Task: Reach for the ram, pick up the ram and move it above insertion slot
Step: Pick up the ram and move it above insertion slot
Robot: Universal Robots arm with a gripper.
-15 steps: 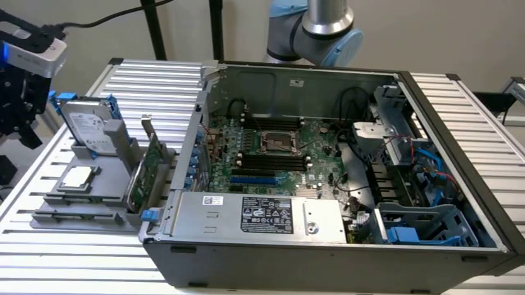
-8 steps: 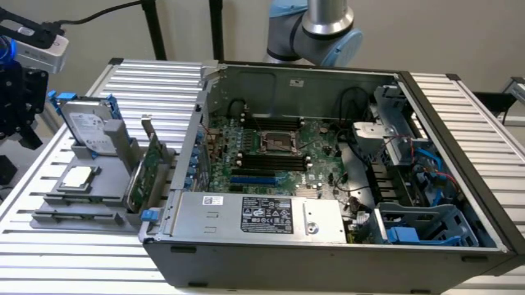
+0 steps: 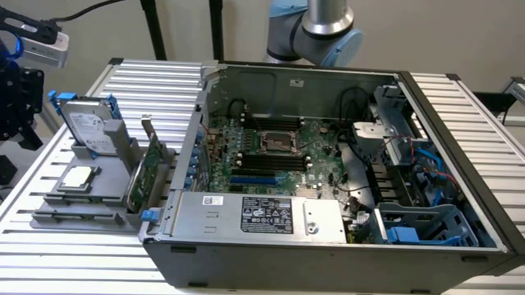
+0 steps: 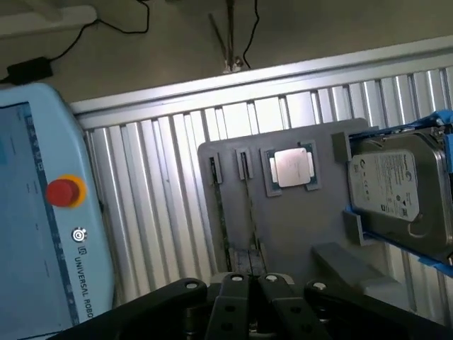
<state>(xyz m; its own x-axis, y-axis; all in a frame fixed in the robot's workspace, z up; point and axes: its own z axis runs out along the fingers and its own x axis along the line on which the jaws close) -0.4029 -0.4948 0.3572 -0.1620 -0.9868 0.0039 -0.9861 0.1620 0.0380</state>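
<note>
The ram (image 4: 249,212) stands on edge in a slot of the grey holder (image 4: 283,234), so I see it as a thin dark line running toward me. My gripper (image 4: 251,294) hangs above the holder's near end, in line with that stick and well clear of it. Its two fingers (image 4: 232,287) sit pressed together with nothing between them. In the exterior view the gripper (image 3: 21,123) is a black shape at the far left, beside the holder (image 3: 58,203). The dark memory slots (image 3: 271,163) lie on the motherboard inside the open computer case (image 3: 328,258).
On the holder are a silver processor chip (image 4: 294,168), a hard drive (image 4: 400,191) in a blue frame, and a taller green card (image 3: 138,178) with a metal bracket next to the case wall. A light blue teach pendant (image 4: 42,212) with a red button lies beside the slatted table (image 4: 163,198).
</note>
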